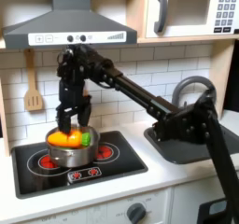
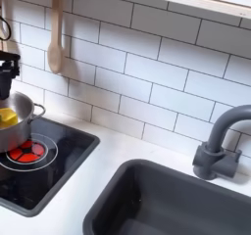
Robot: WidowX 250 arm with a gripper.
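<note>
White subway tile backs a toy kitchen bench (image 1: 177, 172), with a range hood (image 1: 65, 27) and a microwave (image 1: 191, 8) above in the first exterior view. At the first exterior view's left, a wooden spatula (image 1: 33, 88) hangs on the tile; in the second exterior view a wooden spoon hangs high at the left (image 2: 56, 33). Next comes the black stovetop (image 1: 126, 162), its red burner rings showing in both exterior views. A steel pot (image 1: 70, 155) sits between the two burners and holds orange and green pieces that look like toy vegetables (image 1: 70, 136); the second exterior view shows the pot's side (image 2: 22, 121) and something yellow inside it. The hand (image 1: 73, 123) hangs just over the pot's rim, fingers spread, close above the contents; whether it touches them cannot be told. In the second exterior view the hand (image 2: 6, 77) is cut off by the left edge. To the right lie the dark sink (image 2: 167, 205) and grey faucet (image 2: 221, 141), well apart from the pot. Bare bench runs between stove and sink.
</note>
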